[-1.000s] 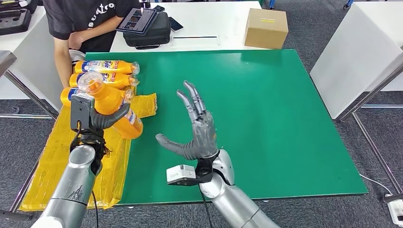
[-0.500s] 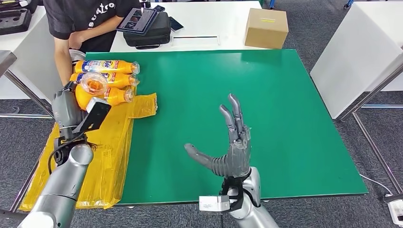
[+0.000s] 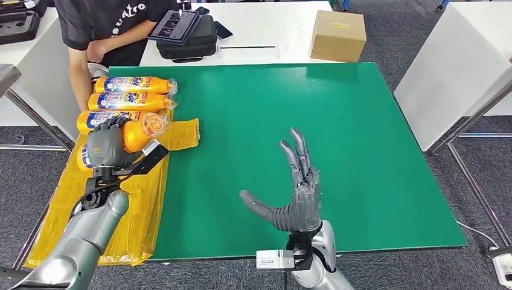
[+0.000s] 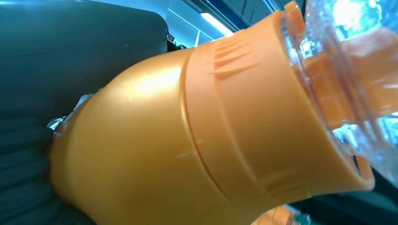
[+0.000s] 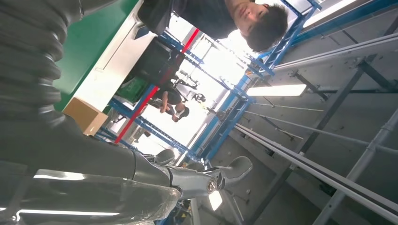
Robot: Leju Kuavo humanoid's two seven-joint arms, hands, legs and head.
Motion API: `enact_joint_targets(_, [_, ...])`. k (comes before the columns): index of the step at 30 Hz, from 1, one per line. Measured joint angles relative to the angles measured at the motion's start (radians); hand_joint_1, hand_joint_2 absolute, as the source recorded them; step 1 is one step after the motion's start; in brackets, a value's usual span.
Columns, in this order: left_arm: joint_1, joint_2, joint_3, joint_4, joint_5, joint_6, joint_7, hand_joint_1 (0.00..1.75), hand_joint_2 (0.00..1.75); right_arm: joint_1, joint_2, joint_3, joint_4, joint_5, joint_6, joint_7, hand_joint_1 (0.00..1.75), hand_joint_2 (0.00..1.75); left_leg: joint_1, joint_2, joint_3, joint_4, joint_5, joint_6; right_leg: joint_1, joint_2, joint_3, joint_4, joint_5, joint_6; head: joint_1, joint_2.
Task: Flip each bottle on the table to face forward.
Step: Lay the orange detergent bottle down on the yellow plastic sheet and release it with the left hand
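My left hand (image 3: pixel 104 147) grips an orange bottle (image 3: pixel 136 133) over the yellow plastic sheet (image 3: pixel 145 199) at the table's left side, its clear cap (image 3: pixel 155 123) pointing right. Up close in the left wrist view, the bottle's orange shoulder (image 4: pixel 178 140) and clear cap (image 4: pixel 342 70) fill the frame. Three more orange bottles lie in a row behind it: the far one (image 3: pixel 134 84), the middle one (image 3: pixel 130 101) and the near one (image 3: pixel 99 118), labels up. My right hand (image 3: pixel 294 193) hovers open over the green mat's near edge, fingers spread and pointing away.
A person (image 3: pixel 99 36) in a black shirt stands at the table's far left corner. Behind the green mat (image 3: pixel 338 133), on a white table, are a black bag (image 3: pixel 187 39) and a cardboard box (image 3: pixel 338 35). A white cabinet (image 3: pixel 459 66) stands to the right.
My left hand has turned and lowered the bottle a little over the yellow sheet. My right hand pulled back toward the near edge and to the right, still open.
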Motion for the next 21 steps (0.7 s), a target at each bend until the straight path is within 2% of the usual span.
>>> enact_joint_targets(12, [-0.092,-0.001,-0.009,0.212,-0.099,-0.036,0.096,1.75,1.75,-0.055,-0.017,0.059,0.015,-0.007,0.000,0.059,0.00,1.75,0.000,0.000,0.000,0.000,0.000,0.000,0.000,0.000,0.000,0.000,0.000,0.000,0.000,0.000])
enact_joint_targets(21, [-0.148,0.000,-0.009,0.313,-0.151,-0.076,0.166,1.75,1.75,-0.073,-0.030,0.089,0.022,-0.005,0.000,0.074,0.00,1.75,0.000,0.000,-0.001,0.000,0.000,0.000,0.000,0.000,0.000,0.000,0.000,0.000,0.000,0.000])
